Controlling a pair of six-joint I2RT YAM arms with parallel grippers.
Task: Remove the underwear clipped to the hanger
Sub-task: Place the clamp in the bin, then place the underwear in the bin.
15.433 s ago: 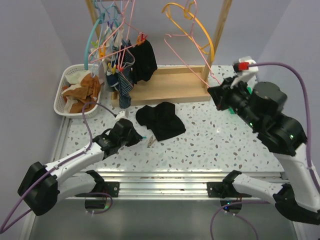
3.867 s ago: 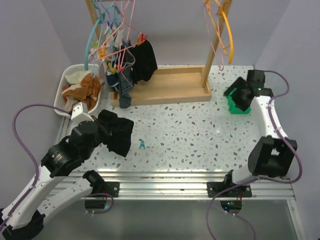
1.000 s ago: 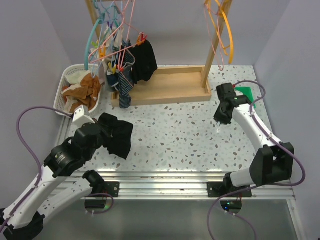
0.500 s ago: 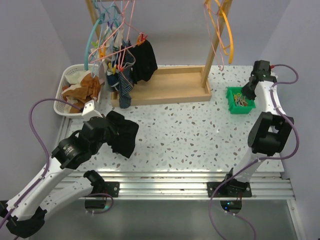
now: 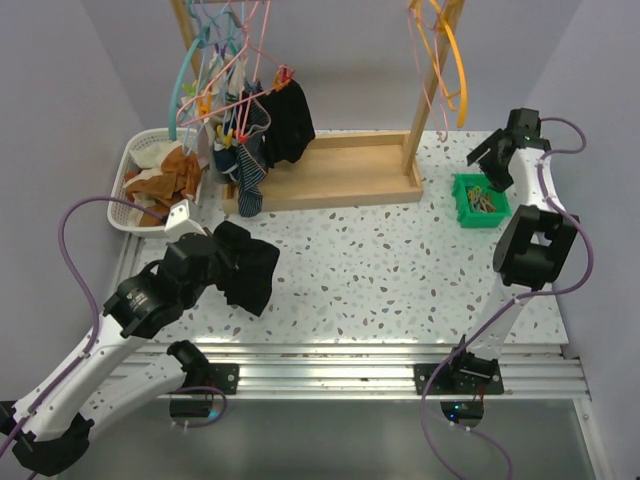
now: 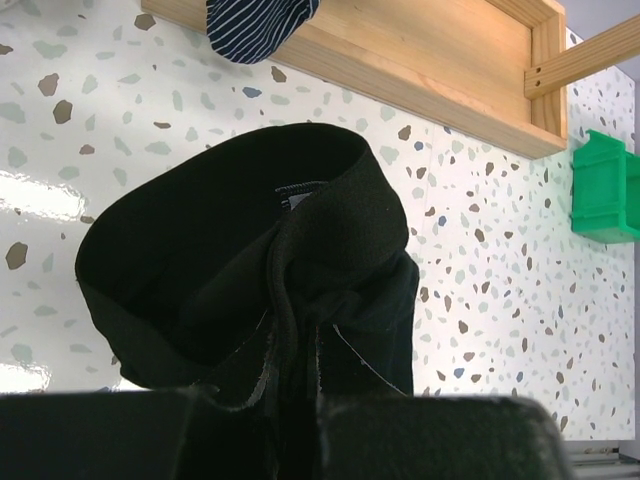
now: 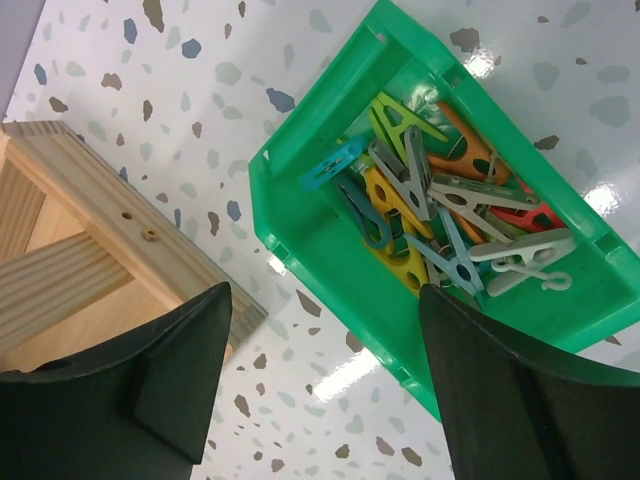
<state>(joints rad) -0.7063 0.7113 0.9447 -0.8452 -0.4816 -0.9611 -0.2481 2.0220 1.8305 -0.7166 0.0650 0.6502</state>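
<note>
A black underwear hangs bunched above the table's left front, and my left gripper is shut on it. In the left wrist view the underwear fills the middle, its gathered folds pinched in my left gripper. Another black underwear hangs clipped to a pink hanger by an orange peg. My right gripper stands open and empty at the far right, just above a green bin. The right wrist view shows this gripper wide apart over the bin's wall.
The bin holds several coloured pegs. A wooden rack base lies at the back, with dark blue striped garments on hangers at its left. A white basket with orange-brown cloth is far left. An orange hanger hangs at the rack's right post.
My right gripper swung down to the green bin, then opened a little above it. My left arm shifted slightly left, still gripping the black underwear.
</note>
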